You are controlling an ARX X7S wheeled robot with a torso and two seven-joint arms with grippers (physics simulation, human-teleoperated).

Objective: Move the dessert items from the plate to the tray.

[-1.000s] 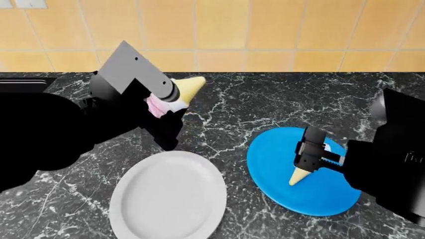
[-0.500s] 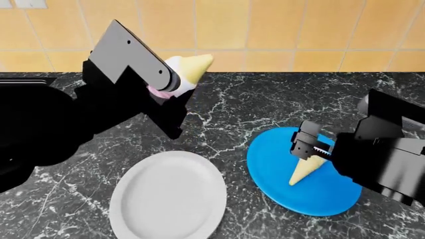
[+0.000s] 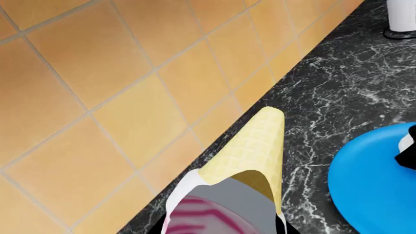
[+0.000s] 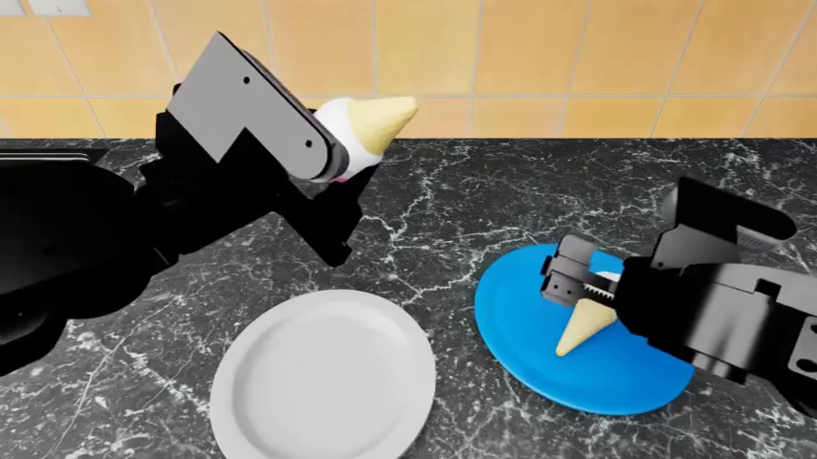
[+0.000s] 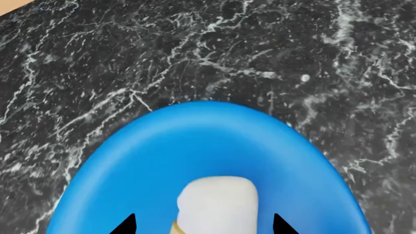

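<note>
L arm is raised, its gripper (image 4: pixel 335 143) clamped on the pink-scoop cone (image 4: pixel 370 122). R gripper (image 4: pixel 581 287) is held low w/ fingers open around the white-scoop cone (image 4: pixel 585 320).

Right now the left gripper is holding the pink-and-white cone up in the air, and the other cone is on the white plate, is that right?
Not quite. The other cone is on the blue plate, as the head view shows; the white plate is bare. The left gripper does hold the pink-and-white cone aloft.

Bright even light, sharp renders, no glare.
</note>
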